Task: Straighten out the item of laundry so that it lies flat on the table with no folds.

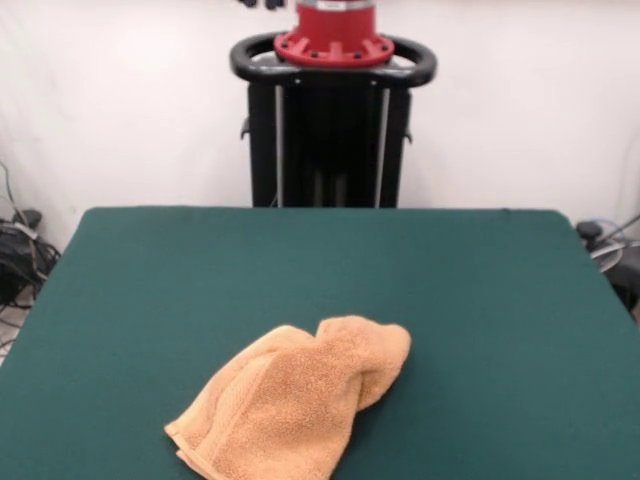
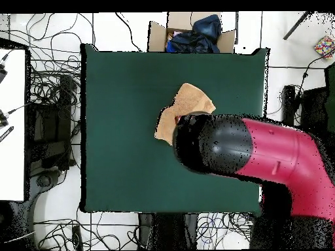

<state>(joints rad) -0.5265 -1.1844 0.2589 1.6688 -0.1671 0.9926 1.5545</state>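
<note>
The item of laundry (image 1: 300,400) is an orange-tan terry towel lying crumpled and folded over itself near the front edge of the dark green table (image 1: 200,260). In the overhead view the towel (image 2: 191,99) lies in the table's (image 2: 118,131) middle-right part, and its lower edge is hidden under my red and black arm (image 2: 262,160). Only small dark tips of my gripper (image 1: 258,3) show at the top edge of the front view, high above the table and well away from the towel.
A cardboard box (image 2: 157,34) with dark clothing stands just past the table's top edge in the overhead view. Cables (image 2: 52,104) cover the floor at the left, beside a white surface (image 2: 13,124). The arm's pedestal (image 1: 333,130) stands behind the table.
</note>
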